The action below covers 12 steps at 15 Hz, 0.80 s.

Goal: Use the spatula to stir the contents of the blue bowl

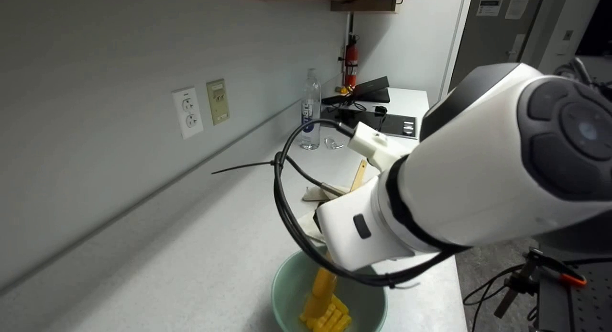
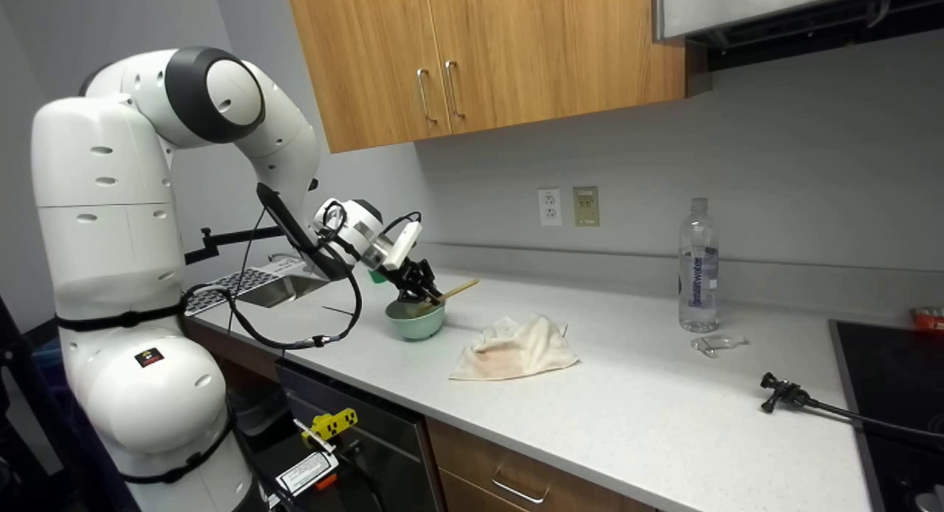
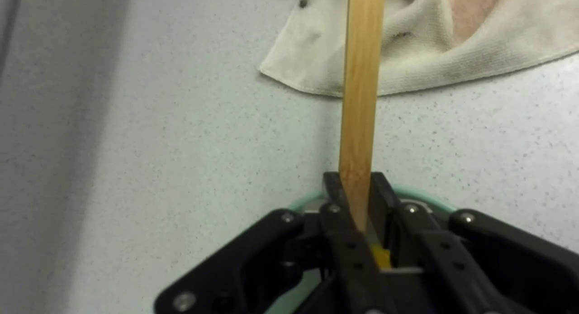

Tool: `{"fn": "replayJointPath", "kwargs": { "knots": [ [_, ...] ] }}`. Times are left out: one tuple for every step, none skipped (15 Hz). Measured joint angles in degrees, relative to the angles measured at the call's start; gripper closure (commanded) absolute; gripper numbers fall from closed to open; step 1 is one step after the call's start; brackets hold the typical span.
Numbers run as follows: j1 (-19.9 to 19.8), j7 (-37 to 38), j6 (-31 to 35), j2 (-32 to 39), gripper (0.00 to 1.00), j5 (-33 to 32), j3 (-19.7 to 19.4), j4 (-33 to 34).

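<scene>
The bowl is pale green-blue and stands on the white counter, seen in both exterior views (image 1: 283,293) (image 2: 417,327); its rim shows in the wrist view (image 3: 420,195). Yellow chunky pieces (image 1: 334,319) lie in it, and a bit of yellow (image 3: 381,256) shows between my fingers. The wooden spatula (image 3: 362,88) is tilted, its lower end (image 1: 319,296) down in the bowl among the pieces and its handle (image 2: 461,288) rising past the rim. My gripper (image 3: 356,180) is shut on the spatula's handle, low over the bowl (image 2: 428,292). My wrist hides the gripper in an exterior view.
A crumpled cream cloth (image 2: 516,350) lies beside the bowl, under the handle's far end in the wrist view (image 3: 429,65). A clear water bottle (image 2: 698,276) and a small clear item (image 2: 715,342) stand farther along. A wall with outlets (image 1: 187,113) backs the counter; cabinets (image 2: 509,54) hang above.
</scene>
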Motion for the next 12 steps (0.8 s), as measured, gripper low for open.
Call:
{"fn": "replayJointPath", "kwargs": {
  "knots": [
    [-0.2, 0.0, -0.22, -0.62, 0.95, -0.09, -0.49, -0.17],
    [-0.43, 0.0, -0.51, -1.32, 0.95, -0.27, -0.9, -0.35],
    [-0.59, 0.0, -0.74, -2.12, 0.95, -0.5, -1.31, -0.64],
    [-0.68, 0.0, -0.92, -2.88, 0.95, -0.73, -1.65, -0.95],
    [-0.75, 0.0, -1.15, -3.61, 0.95, -0.91, -1.93, -1.26],
    [-0.8, 0.0, -1.38, -4.23, 0.95, -1.03, -2.11, -1.52],
    [-0.82, 0.0, -1.5, -4.71, 0.95, -1.05, -2.21, -1.69],
    [-0.84, 0.0, -1.51, -5.1, 0.95, -1.05, -2.25, -1.86],
    [-0.86, 0.0, -1.51, -5.41, 0.95, -1.05, -2.26, -2.07],
    [-0.86, -0.01, -1.51, -5.69, 0.95, -1.04, -2.26, -2.33],
    [-0.86, -0.03, -1.51, -5.89, 0.95, -1.04, -2.26, -2.55],
    [-0.86, -0.04, -1.51, -6.1, 0.95, -1.04, -2.26, -2.8]
  ]
}}
